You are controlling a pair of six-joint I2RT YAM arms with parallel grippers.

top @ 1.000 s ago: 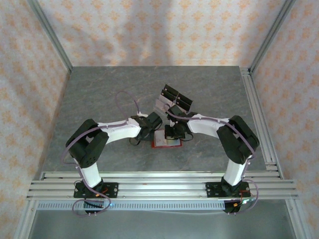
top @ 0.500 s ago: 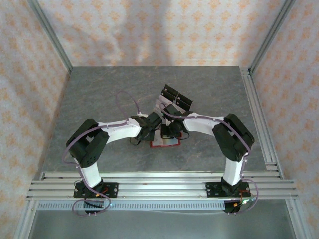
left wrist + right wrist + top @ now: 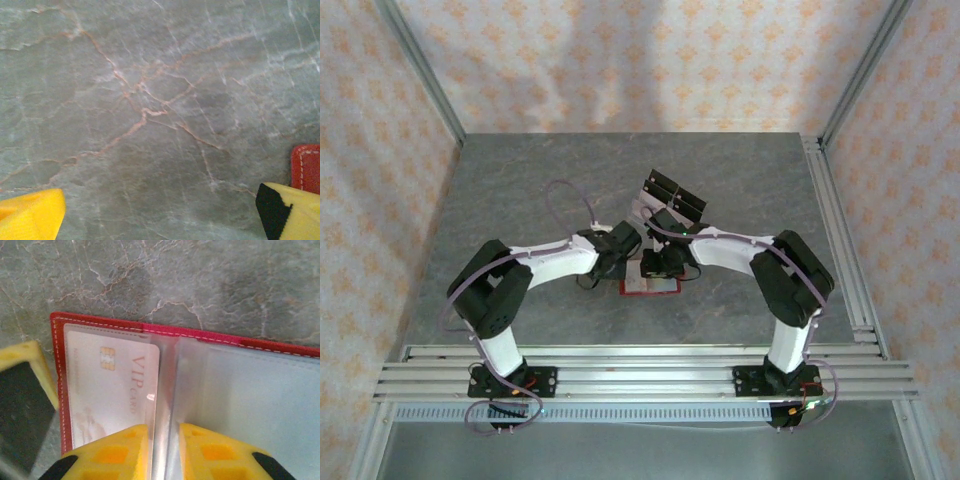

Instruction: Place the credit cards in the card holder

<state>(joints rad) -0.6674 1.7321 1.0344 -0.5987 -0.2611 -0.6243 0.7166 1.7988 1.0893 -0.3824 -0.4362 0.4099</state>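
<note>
One card is sleeved in the open holder; likely thin, stiff, slick, best pinched edgewise; right hand narrowly parted, left hand wide.

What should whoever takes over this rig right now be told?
Left tool: wide open, empty, over bare table beside the card holder.
Right tool: fingers slightly parted, astride the holder's clear centre fold.
The holder lies open on the table, with one VIP card in a clear sleeve.
Done: one card in.
Left: any remaining cards.
</note>
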